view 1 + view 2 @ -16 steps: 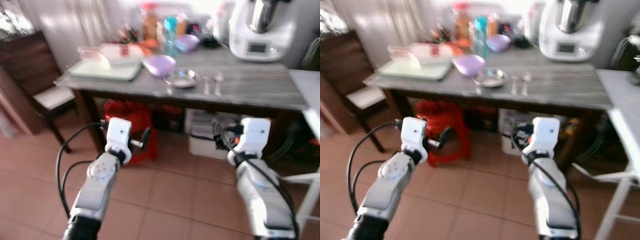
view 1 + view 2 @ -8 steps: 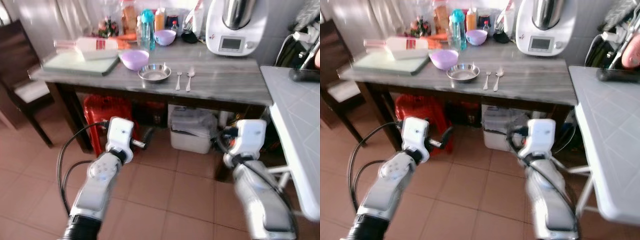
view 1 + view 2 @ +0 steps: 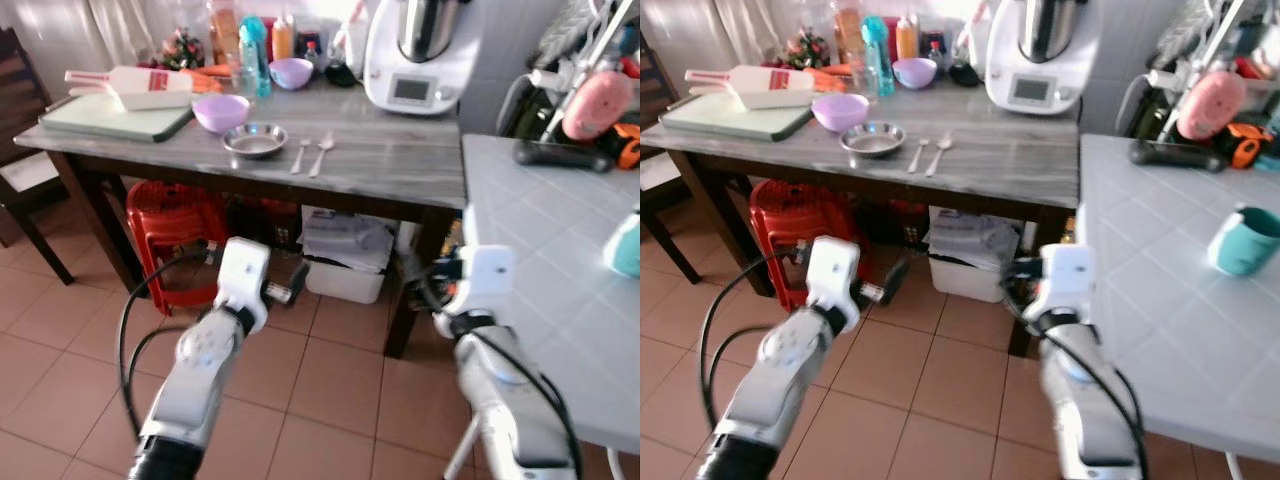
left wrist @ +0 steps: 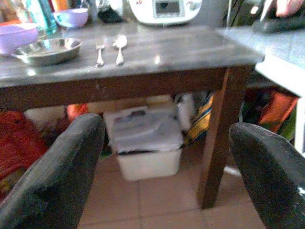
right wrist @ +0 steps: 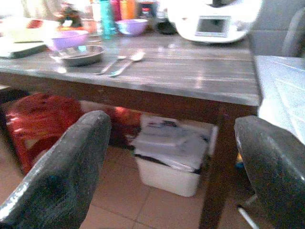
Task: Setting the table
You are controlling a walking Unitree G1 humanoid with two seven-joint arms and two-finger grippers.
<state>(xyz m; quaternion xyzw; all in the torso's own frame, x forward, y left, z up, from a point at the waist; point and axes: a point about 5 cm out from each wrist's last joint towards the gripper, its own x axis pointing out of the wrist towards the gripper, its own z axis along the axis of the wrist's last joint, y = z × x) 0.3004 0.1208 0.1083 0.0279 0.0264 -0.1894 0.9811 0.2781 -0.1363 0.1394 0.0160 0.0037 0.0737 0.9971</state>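
On the grey wooden table (image 3: 400, 160) you have a shallow steel bowl (image 3: 254, 140), upright. A fork (image 3: 300, 156) and spoon (image 3: 320, 155) lie side by side just right of it; a lilac bowl (image 3: 221, 112) sits just behind it.

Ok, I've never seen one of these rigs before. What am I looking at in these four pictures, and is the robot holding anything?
It is a walking humanoid robot with two silver arms. The two wide pictures come from a pair of cameras on its head, looking down and forward; the other two come from a camera on each wrist, looking out between that hand's two black fingers. The left hand and right hand are raised in front of the body, both open and empty. Ahead stands a grey wooden table with a steel bowl, a fork and a spoon side by side, a purple bowl, a cutting board, bottles and a white kitchen machine. On the white tiled counter to the robot's right sits a teal cup.
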